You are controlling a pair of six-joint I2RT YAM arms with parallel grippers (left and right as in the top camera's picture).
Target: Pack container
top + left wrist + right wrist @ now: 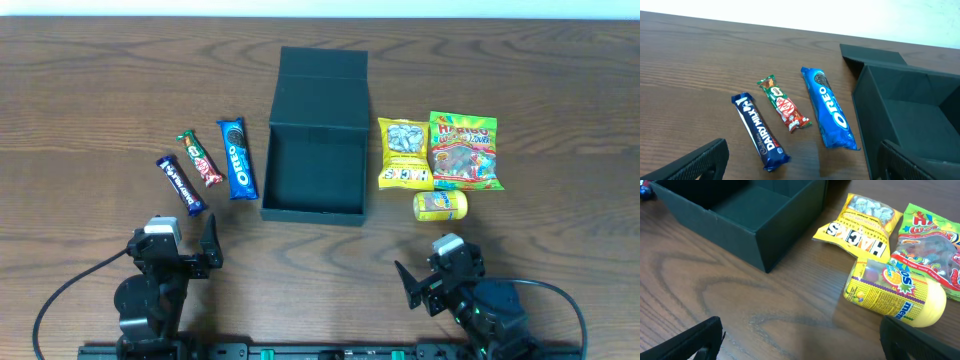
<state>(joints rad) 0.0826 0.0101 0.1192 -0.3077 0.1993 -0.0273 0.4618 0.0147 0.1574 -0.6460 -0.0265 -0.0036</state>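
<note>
Two end effectors released, Oreo, KitKat, Dairy Milk, Hacks, Haribo flanking container

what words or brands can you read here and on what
"OREO": blue packet
"DAIRY MILK": dark blue bar
"KitKat": red-green bar
"HACKS": yellow bag
"HARIBO": green bag
"ment", rest hidden: yellow tub
Fine print on the tub: too small to read
container: no text

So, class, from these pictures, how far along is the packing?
Done: the container is open, with nothing visible inside. In hand: nothing; left gripper and right gripper are open, empty. To do: Dairy Milk bar, KitKat, Oreo pack, Hacks bag, Haribo bag and yellow tub lie on the table outside it.
</note>
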